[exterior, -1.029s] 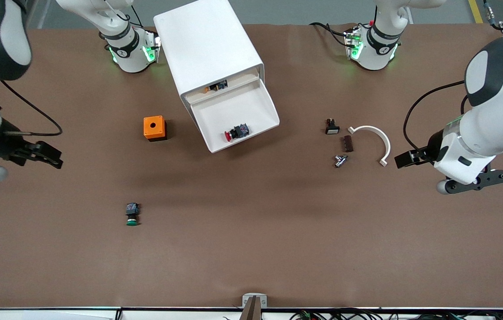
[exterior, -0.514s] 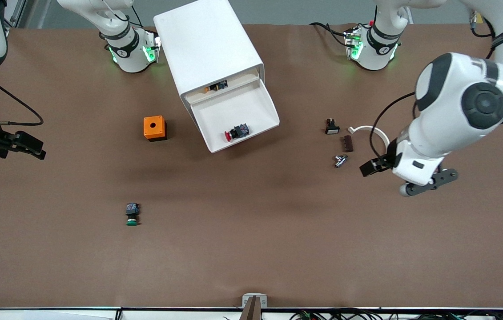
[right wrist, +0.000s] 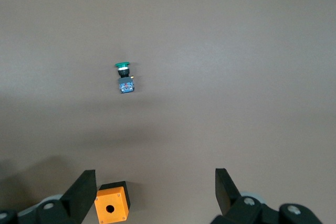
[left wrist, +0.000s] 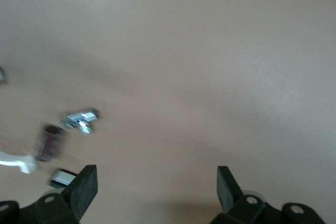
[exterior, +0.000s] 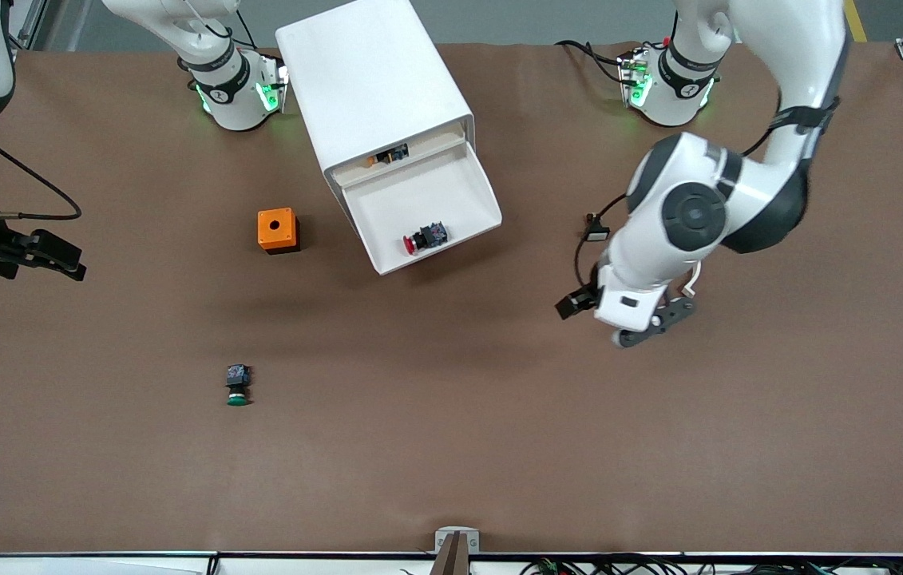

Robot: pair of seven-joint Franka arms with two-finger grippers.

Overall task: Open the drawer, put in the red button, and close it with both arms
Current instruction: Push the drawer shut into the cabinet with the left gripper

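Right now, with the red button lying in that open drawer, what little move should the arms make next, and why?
Probably bring the left gripper on toward the drawer front. The red button already lies inside, and the drawer stands pulled out of the cabinet, so only closing remains. Both grippers are open and empty; the right gripper hangs over the table at its own end and should follow.

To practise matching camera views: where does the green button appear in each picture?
Front view: green button on bare table, nearer the camera than the orange box.
Left wrist view: not in it.
Right wrist view: green button mid-frame.
Shared landmark: orange box.
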